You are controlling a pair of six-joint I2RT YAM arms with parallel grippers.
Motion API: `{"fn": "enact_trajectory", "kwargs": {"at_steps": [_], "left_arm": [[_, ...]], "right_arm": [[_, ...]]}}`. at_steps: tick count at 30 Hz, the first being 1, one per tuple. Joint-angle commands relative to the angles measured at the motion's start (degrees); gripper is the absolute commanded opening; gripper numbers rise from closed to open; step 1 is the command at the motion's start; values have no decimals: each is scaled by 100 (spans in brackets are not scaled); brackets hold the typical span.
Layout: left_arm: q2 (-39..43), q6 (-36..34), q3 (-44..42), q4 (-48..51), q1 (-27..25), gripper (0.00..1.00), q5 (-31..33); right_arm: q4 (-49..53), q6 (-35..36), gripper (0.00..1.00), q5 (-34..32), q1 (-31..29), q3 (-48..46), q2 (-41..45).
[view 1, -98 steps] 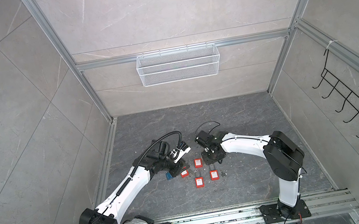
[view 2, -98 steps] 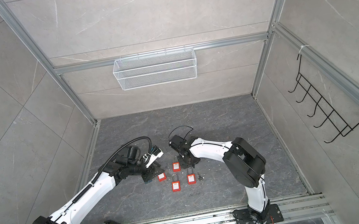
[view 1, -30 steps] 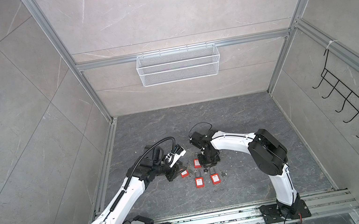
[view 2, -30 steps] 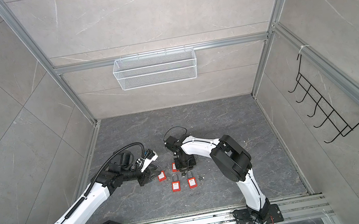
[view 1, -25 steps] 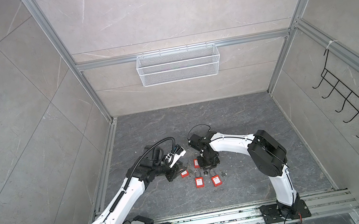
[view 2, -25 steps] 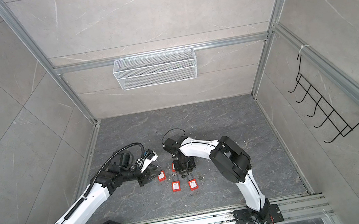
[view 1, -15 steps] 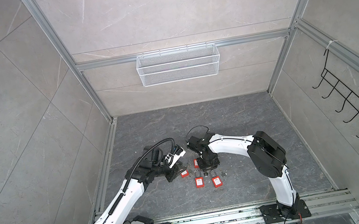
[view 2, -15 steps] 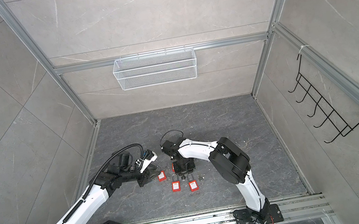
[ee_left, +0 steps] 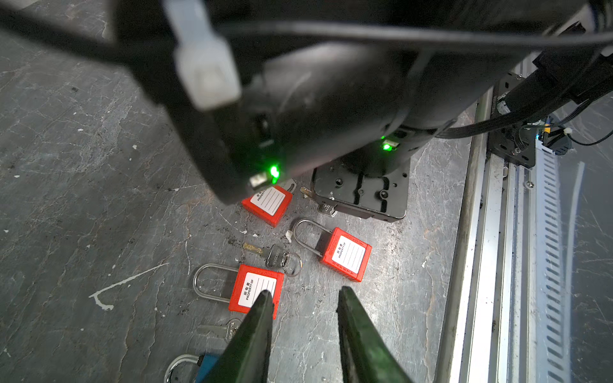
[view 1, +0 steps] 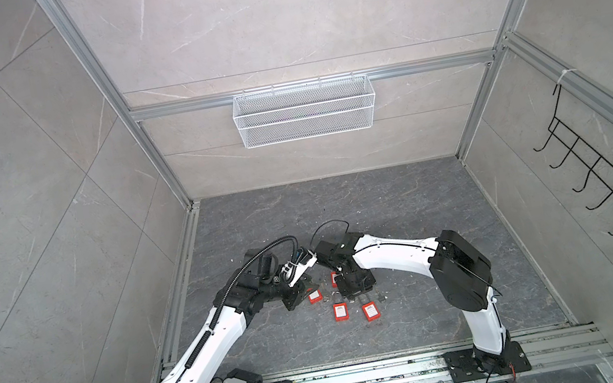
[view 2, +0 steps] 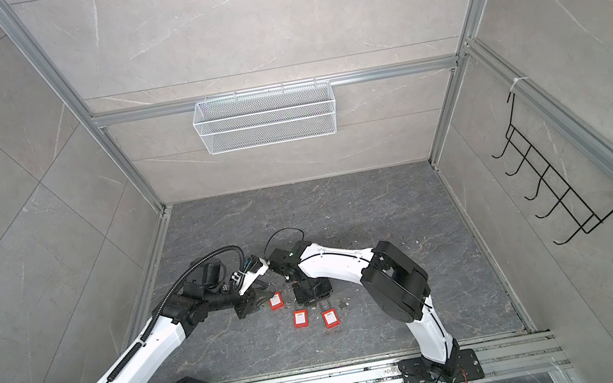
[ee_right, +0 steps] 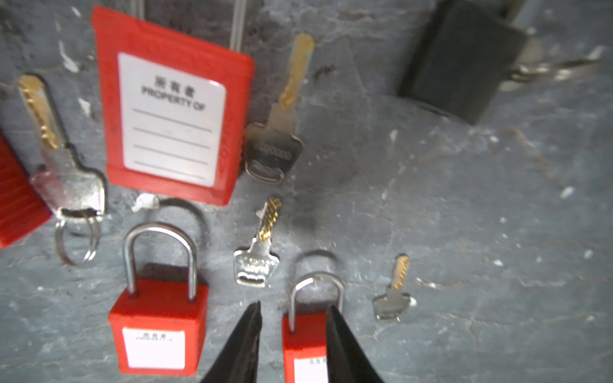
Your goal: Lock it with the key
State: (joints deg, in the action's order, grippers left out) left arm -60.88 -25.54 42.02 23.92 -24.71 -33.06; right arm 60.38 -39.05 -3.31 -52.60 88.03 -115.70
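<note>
A loose key [ee_right: 257, 252], brass blade and silver head, lies flat on the gray floor [ee_right: 464, 215] beside a red padlock [ee_right: 306, 335] with a steel shackle. That padlock lies directly under the right gripper [ee_right: 294, 305], whose fingers are spread with nothing pinched. It seems poised to pick from this tight cluster. Other keys and a second red padlock [ee_right: 159, 315] lie close by. The left gripper [ee_left: 304, 291], likewise spread and empty, hovers over a third red padlock [ee_left: 257, 288], probably to steady it for the key.

White arm links [view 1: 390, 249], black joints [view 1: 461, 264], black cables [view 1: 264, 249], green lights [ee_left: 274, 172].
</note>
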Motion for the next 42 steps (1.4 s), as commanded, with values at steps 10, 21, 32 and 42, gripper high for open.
{"fn": "enact_trajectory", "kwargs": {"at_steps": [10,21,32,42], "left_arm": [[73,65,-19,-151,30,35,-43],[77,80,-27,-135,28,36,-3],[40,78,-10,-120,28,35,32],[51,102,-18,-134,28,35,115]], "right_arm": [[-146,-355,55,424,-95,-1083,820],[-185,-196,58,692,-113,-1086,501],[-122,-121,47,674,45,-1077,330],[-56,201,40,537,370,-894,233]]}}
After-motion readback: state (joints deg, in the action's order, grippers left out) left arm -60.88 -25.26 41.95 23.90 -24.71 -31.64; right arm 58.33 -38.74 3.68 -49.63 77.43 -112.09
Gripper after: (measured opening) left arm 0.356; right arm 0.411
